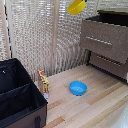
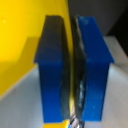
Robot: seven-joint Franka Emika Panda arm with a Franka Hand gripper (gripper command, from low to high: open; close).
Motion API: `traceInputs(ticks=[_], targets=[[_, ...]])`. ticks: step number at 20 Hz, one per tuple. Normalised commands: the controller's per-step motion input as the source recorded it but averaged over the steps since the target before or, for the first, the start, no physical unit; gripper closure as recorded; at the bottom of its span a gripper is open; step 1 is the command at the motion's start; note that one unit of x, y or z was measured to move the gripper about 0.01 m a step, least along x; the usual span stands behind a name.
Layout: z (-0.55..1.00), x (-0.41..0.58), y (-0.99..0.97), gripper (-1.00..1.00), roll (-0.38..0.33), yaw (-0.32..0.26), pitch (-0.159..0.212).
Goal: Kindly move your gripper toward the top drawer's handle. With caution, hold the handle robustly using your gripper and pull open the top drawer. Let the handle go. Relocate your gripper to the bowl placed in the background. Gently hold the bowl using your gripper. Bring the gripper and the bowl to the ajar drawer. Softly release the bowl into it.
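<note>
In the wrist view my gripper (image 2: 74, 75) is shut, its blue-tipped fingers (image 2: 92, 65) pinching the thin rim of the yellow bowl (image 2: 22, 40). In the exterior view the yellow bowl (image 1: 76, 7) hangs tilted at the top edge, high above the floor and to the exterior view's left of the dresser. The hand itself is cut off above that frame. The top drawer (image 1: 105, 35) is pulled out, with its dark inside showing at the top. Its silver handle (image 1: 99, 41) runs across the brown front.
A blue bowl (image 1: 78, 88) sits on the wooden floor below. A small orange box (image 1: 44, 82) stands beside a large black bin (image 1: 17, 97) at the exterior view's left. A lower drawer (image 1: 109, 64) is shut. A pale slatted wall (image 1: 40, 35) is behind.
</note>
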Motion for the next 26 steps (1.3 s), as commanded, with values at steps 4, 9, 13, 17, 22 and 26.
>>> traceInputs(ticks=[4,9,13,17,22,26], targets=[[0.73,-0.308,-0.58,1.0,0.068,-0.194,0.177],[0.72,-0.522,-0.73,1.0,0.085,-0.106,0.145],[0.3,-0.451,-0.9,1.0,0.101,-0.002,0.009],[-0.05,-0.355,-0.84,1.0,0.081,0.0,-0.13],[-0.52,-0.807,-0.39,1.0,0.057,0.035,-0.105],[-0.52,-0.974,0.0,1.0,0.081,0.075,-0.009]])
